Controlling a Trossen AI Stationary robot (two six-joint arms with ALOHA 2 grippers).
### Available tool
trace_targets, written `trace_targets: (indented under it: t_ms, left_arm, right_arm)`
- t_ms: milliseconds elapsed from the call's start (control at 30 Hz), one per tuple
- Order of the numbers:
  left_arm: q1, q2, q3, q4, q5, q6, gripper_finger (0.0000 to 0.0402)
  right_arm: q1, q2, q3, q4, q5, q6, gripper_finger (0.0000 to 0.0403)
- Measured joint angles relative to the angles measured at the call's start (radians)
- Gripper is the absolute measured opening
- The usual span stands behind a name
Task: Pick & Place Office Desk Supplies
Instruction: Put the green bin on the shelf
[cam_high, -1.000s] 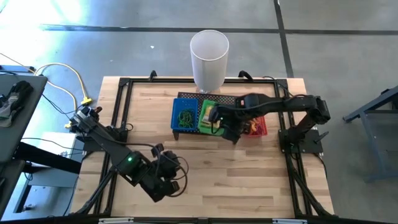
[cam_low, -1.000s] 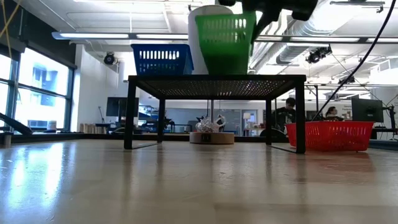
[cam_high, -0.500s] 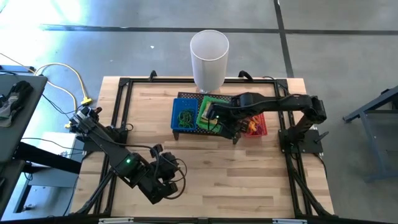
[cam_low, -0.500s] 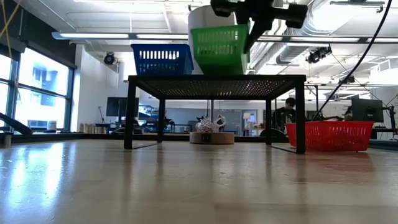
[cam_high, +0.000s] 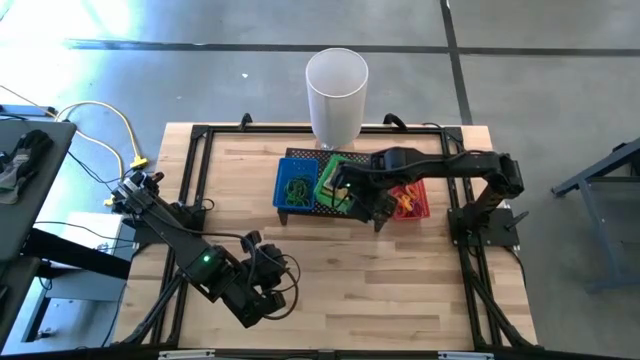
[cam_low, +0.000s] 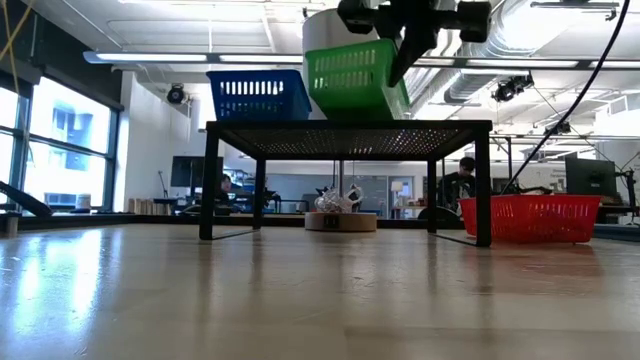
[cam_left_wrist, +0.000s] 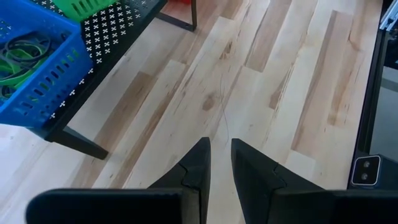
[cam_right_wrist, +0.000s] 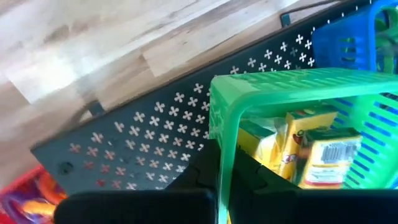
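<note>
The wooden table (cam_high: 330, 290) is bare butcher-block, with a concrete floor beyond and an open workshop behind. On its far half stands the black mesh stand (cam_high: 300, 158), carrying the blue basket (cam_high: 296, 182) of green bands (cam_left_wrist: 18, 51). My right gripper (cam_right_wrist: 225, 163) is clamped on the rim of the green basket (cam_low: 352, 78), tilted above the stand with yellow packets (cam_right_wrist: 311, 149) inside. If the one-sided pinch slips, it could tip and spill. My left gripper (cam_left_wrist: 220, 163) waits narrowly parted, empty, over the table's near half, left of centre.
</note>
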Motion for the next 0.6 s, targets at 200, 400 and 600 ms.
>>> trace_targets:
  t_ms: [200, 400, 600]
  left_arm:
    - [-0.007, 0.000, 0.000, 0.000, -0.015, 0.000, 0.0059]
    - [-0.007, 0.000, 0.000, 0.001, -0.019, 0.000, 0.0059]
    - [-0.007, 0.000, 0.000, 0.001, -0.019, 0.000, 0.0059]
  right_arm:
    - [0.000, -0.010, 0.000, 0.001, -0.042, 0.062, 0.0003]
    - [-0.005, -0.017, 0.000, 0.001, -0.040, 0.067, 0.0006]
    - [-0.011, -0.018, 0.000, 0.001, -0.042, 0.094, 0.0042]
